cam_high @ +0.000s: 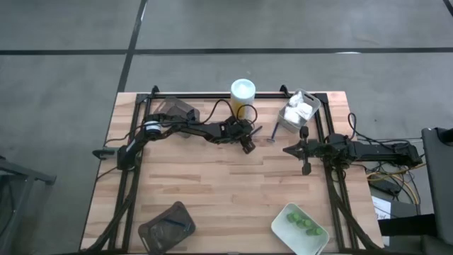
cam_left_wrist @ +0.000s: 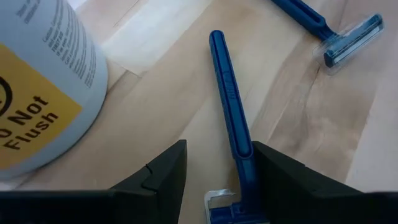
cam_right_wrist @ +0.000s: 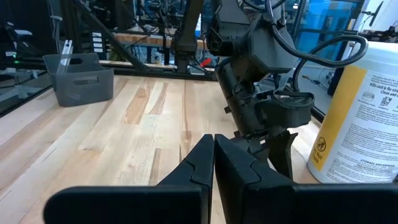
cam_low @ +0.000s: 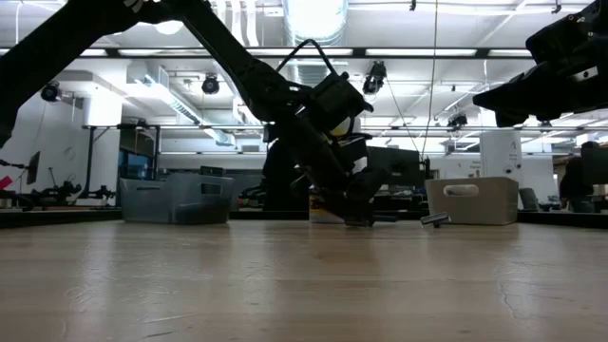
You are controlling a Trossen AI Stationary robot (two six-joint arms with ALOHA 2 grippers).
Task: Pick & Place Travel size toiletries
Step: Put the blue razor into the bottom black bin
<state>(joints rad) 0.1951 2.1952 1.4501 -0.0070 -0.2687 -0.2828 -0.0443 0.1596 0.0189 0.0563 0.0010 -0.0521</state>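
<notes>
A: Progress, judged from trays vs. the yellow bottle [cam_high: 243, 94] as landmark: partly done. White packets [cam_high: 300, 108] sit in the pale tray [cam_high: 287, 122] just right of the bottle; green pieces [cam_high: 301, 222] lie in a second pale tray [cam_high: 283, 229] well toward the near edge, right of the bottle. A dark tray [cam_high: 167, 228] at the near-left corner holds something thin & dark, prob. a razor, too small to be sure. Another dark tray [cam_high: 177, 108] left of the bottle; contents not readable.

B: What's left?

A: Two blue-handled razors on bare wood just beside the bottle. First razor [cam_left_wrist: 231, 118] lies between the left gripper [cam_left_wrist: 217, 177] fingers, which stand apart, one each side of the handle, not yet clamped; handle seems to brush one finger. Second razor [cam_left_wrist: 329, 31] lies just beyond it, farther from the bottle. The bottle itself stands on the table, outside any tray.

B: Right arm?

A: Right gripper [cam_high: 305, 150] waits right of the bottle, below the packet tray, fingers pressed together, holding nothing.

B: Counts?

A: Bottle 1. Loose razors 2, plus maybe 1 in the near-left tray. Packets approx. 3–4, heaped, exact no. unclear. Green pieces approx. 4, clustered. Trays 4: 2 pale, 2 dark. Dark tubes: none I can make out
</notes>
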